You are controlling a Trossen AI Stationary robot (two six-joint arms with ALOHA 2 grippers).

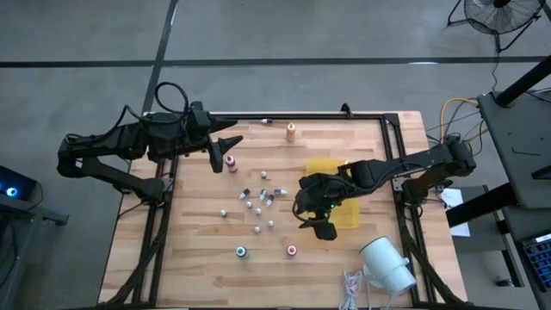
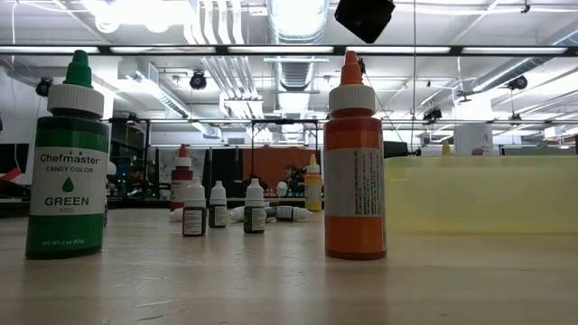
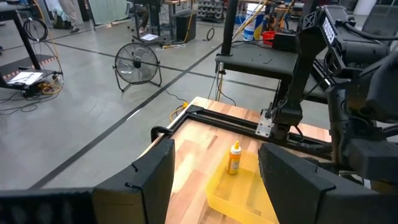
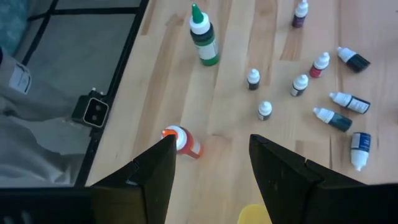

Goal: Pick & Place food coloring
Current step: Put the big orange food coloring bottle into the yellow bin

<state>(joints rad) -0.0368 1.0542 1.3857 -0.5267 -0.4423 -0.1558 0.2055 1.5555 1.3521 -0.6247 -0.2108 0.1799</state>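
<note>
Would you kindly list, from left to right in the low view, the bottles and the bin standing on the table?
Tall green-capped bottle → red-topped bottle further back → small white-capped dark vials → yellowish bottle at the back → tall orange bottle → translucent yellow bin.

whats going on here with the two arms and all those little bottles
Two robot arms are working over a wooden table scattered with food coloring bottles. Nothing is held yet. The right gripper is open and hangs above the orange-topped bottle, near the green bottle and a cluster of small vials. The left gripper, also open, waits over the far left part of the table beside a pink-topped bottle. A yellow tray and a yellow bottle sit toward the far side.
</note>
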